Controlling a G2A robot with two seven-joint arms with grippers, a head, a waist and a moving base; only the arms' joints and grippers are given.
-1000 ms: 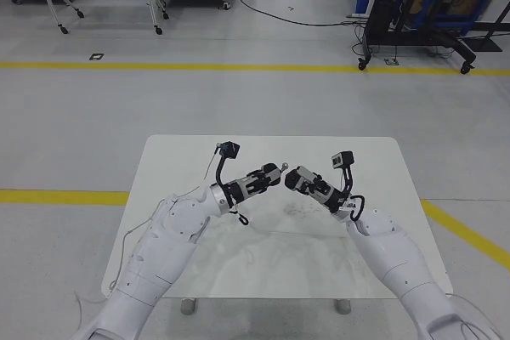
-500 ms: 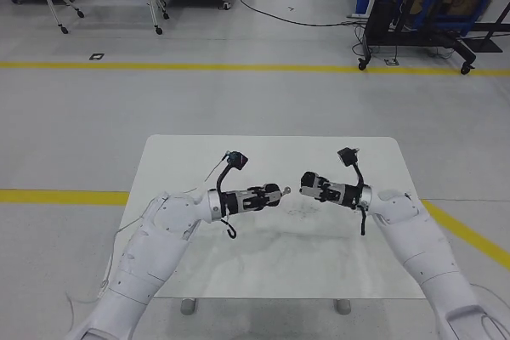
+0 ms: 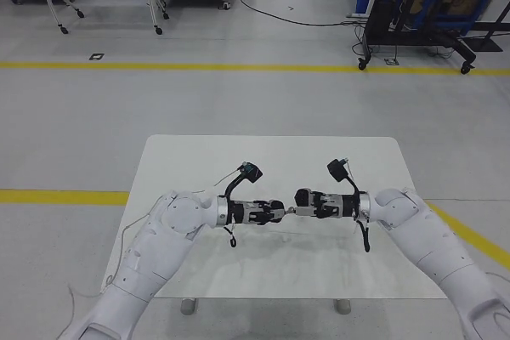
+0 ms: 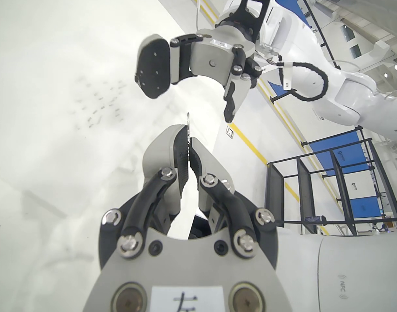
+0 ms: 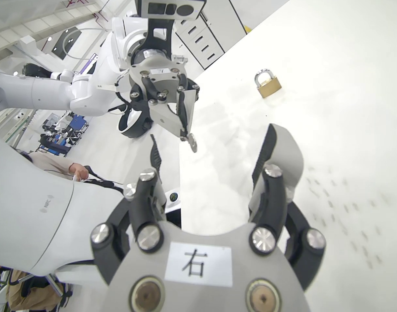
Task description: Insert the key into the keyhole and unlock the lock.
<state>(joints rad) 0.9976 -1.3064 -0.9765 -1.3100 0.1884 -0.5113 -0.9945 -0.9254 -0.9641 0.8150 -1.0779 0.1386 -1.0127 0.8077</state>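
My left hand [image 4: 188,137] is clamped narrow on the key [image 4: 187,121], its two pads pressed flat against the blade so that only a thin sliver of metal sticks out past the fingertips. From the right wrist view I see the same left hand [image 5: 185,131] with the key's [image 5: 192,141] rounded end poking out below the pads. My right hand [image 5: 211,144] is spread wide with nothing between its fingers. In the left wrist view it [image 4: 192,89] faces the key tip to tip, close but apart.

From the top view, the left hand [image 3: 278,211] and right hand [image 3: 299,206] sit nose to nose above the middle of the white bench [image 3: 238,153], both forearms roughly level.

The padlock [image 5: 267,85], brass-bodied with a silver shackle, lies on the bench well apart from both hands. I cannot tell whether its shackle is latched. A patch of dark scuff marks [image 5: 348,202] dots the bench surface near the right hand.
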